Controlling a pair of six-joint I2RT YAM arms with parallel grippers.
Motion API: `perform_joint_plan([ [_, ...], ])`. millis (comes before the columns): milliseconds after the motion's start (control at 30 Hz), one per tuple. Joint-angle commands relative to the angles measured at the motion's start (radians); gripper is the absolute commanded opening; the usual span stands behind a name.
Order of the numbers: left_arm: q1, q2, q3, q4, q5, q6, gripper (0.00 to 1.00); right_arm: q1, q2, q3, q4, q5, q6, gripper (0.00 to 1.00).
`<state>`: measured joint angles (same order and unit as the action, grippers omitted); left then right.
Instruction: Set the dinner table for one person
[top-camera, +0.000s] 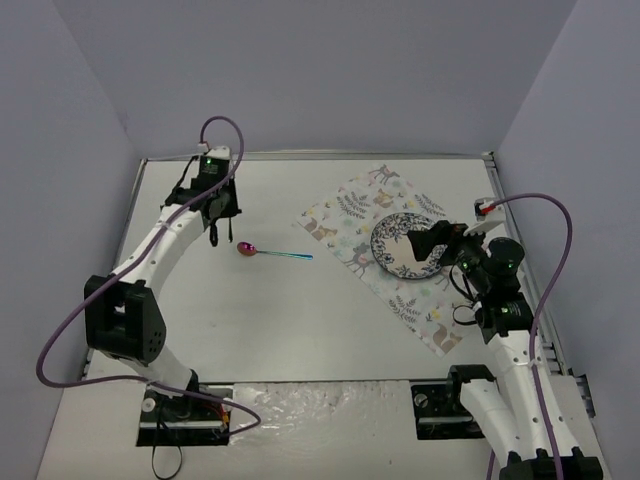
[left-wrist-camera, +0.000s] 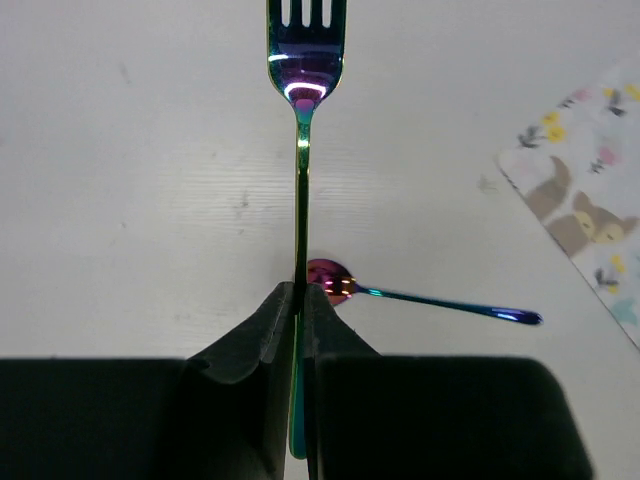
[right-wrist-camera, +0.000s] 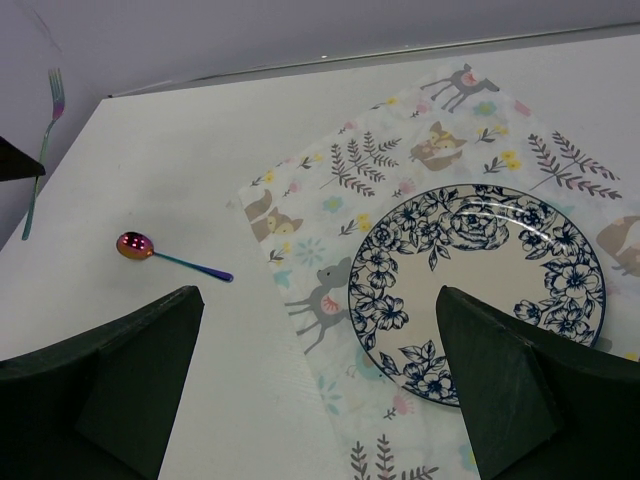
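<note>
Left end effector (left-wrist-camera: 300, 296) grips the fork (left-wrist-camera: 305, 70) upright.

I'm looking into a robotics lab test cell: plain lavender wall panels (top-camera: 300, 70) box in the white dinner table (top-camera: 300, 320) on three sides, and the left arm (top-camera: 155, 245) and right arm (top-camera: 512, 345), trailing purple cables (top-camera: 222, 120), are bolted at its near edge.

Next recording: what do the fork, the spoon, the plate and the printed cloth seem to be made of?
Iridescent rainbow-coloured fork and matching small spoon: likely polished metal with a colour coating, given mirror-like purple-green glints. Round white plate with blue floral rim: probably glazed ceramic, judging by its smooth sheen; melamine possible. Pastel animal-print cloth: thin matte fabric or paper, lying flat.
</note>
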<state>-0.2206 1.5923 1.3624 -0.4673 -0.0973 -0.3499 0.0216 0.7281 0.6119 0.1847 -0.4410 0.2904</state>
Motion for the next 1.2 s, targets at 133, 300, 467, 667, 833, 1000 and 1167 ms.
perform_joint_plan([
  [133, -0.184, 0.144, 0.292, 0.040, 0.106, 0.248, 0.00, 0.011, -0.092, -0.035, 0.083, 0.050, 0.046, 1.00],
  [300, -0.277, 0.324, 0.507, 0.016, 0.216, 0.328, 0.00, 0.014, -0.076, -0.037, 0.088, 0.038, 0.053, 1.00],
  [467, -0.313, 0.477, 0.676, -0.015, 0.243, 0.367, 0.00, 0.015, -0.071, -0.037, 0.065, 0.040, 0.052, 1.00],
  [667, -0.334, 0.622, 0.828, -0.016, 0.291, 0.374, 0.00, 0.018, -0.107, -0.048, -0.009, 0.042, 0.027, 1.00],
  [833, -0.360, 0.709, 0.890, 0.014, 0.302, 0.368, 0.00, 0.020, -0.126, -0.065, -0.048, 0.045, 0.021, 1.00],
  [1000, -0.374, 0.793, 0.948, 0.015, 0.327, 0.366, 0.00, 0.022, -0.114, -0.078, -0.054, 0.044, 0.015, 1.00],
  [1167, -0.390, 0.852, 1.000, 0.005, 0.327, 0.390, 0.00, 0.023, -0.108, -0.093, -0.054, 0.046, 0.005, 1.00],
])
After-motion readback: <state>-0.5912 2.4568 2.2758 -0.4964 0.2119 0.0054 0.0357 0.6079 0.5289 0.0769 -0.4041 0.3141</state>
